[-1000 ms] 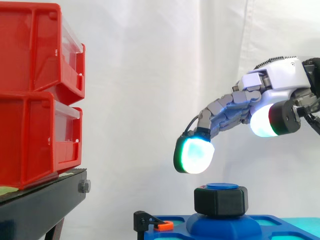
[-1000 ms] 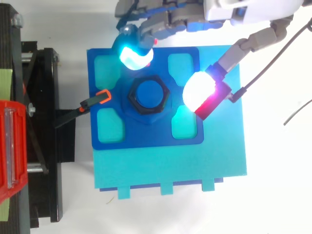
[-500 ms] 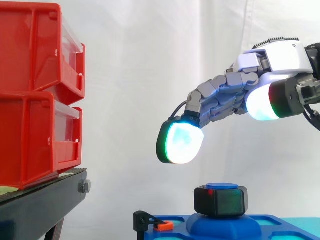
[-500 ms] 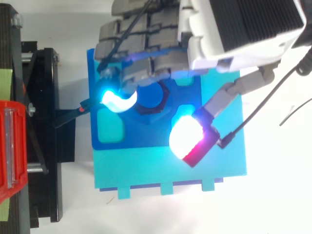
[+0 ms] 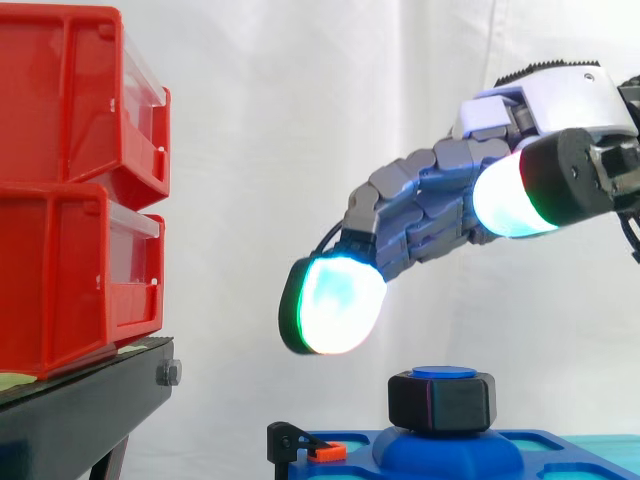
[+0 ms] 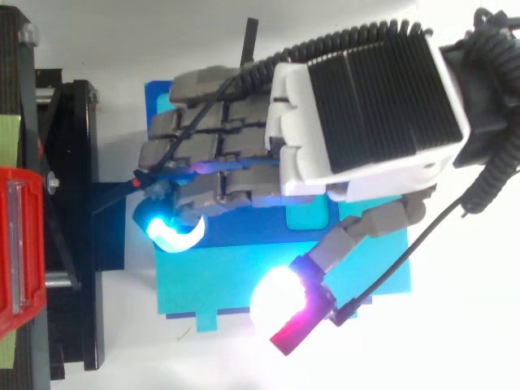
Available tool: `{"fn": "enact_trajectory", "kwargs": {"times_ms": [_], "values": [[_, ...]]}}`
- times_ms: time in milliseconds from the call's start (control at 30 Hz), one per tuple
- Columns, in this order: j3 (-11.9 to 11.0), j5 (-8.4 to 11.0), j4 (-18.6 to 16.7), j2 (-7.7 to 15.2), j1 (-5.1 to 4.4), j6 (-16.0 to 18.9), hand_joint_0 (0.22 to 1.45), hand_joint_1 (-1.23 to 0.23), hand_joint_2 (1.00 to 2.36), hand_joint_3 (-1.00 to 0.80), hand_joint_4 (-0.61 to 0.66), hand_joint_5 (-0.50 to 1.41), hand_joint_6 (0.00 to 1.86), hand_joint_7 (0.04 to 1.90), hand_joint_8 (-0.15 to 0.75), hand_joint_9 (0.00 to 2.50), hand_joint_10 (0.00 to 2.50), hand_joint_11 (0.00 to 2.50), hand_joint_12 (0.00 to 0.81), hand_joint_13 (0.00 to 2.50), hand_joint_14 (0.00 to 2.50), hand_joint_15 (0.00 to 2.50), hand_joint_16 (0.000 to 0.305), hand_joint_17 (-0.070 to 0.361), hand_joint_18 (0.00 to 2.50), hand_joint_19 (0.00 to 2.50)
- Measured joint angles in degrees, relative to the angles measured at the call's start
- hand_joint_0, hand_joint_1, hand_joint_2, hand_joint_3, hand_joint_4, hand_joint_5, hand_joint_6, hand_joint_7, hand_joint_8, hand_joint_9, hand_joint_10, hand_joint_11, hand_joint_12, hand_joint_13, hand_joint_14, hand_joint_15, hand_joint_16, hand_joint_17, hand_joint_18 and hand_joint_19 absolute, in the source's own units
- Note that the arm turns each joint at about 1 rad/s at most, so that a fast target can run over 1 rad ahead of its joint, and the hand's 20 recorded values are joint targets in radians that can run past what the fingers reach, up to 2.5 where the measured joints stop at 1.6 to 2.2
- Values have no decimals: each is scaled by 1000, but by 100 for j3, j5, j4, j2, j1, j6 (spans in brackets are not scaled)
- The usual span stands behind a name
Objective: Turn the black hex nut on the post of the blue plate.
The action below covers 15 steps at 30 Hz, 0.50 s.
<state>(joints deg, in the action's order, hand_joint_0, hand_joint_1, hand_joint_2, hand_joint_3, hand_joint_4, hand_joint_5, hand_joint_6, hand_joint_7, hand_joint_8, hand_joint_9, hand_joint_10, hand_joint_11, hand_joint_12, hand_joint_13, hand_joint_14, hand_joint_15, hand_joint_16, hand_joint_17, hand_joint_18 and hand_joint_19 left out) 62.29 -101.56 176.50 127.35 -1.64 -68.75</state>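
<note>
The hand (image 5: pixel 425 205) hovers open and empty, fingers loosely extended, above the black hex nut (image 5: pixel 442 402) seated on the post (image 5: pixel 445 373) of the blue plate (image 6: pixel 244 231); rigid, probably slick, the nut is best pinched across opposite flats.

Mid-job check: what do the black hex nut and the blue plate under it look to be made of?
The black hex nut looks like matte plastic, possibly printed: its faces are dull, its edges soft and rounded, and nothing glints like metal. The blue plate also looks like plastic. It is smooth with a slight sheen and one even colour across its rounded hump. A painted surface can't be ruled out.
</note>
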Motion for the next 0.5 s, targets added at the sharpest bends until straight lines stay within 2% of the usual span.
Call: {"fn": "enact_trajectory", "kwargs": {"times_ms": [233, 500], "values": [[58, 210, -70, 5, -90, 16, 482, -374, 1000, -500, 143, -206, 502, 731, 258, 341, 0, 0, 370, 304, 1, 54, 55, 124, 229, 160], [63, 245, -68, 66, -71, -23, 482, -373, 1000, -500, 143, -206, 502, 732, 259, 341, 0, 0, 371, 306, 2, 54, 55, 123, 231, 159]]}}
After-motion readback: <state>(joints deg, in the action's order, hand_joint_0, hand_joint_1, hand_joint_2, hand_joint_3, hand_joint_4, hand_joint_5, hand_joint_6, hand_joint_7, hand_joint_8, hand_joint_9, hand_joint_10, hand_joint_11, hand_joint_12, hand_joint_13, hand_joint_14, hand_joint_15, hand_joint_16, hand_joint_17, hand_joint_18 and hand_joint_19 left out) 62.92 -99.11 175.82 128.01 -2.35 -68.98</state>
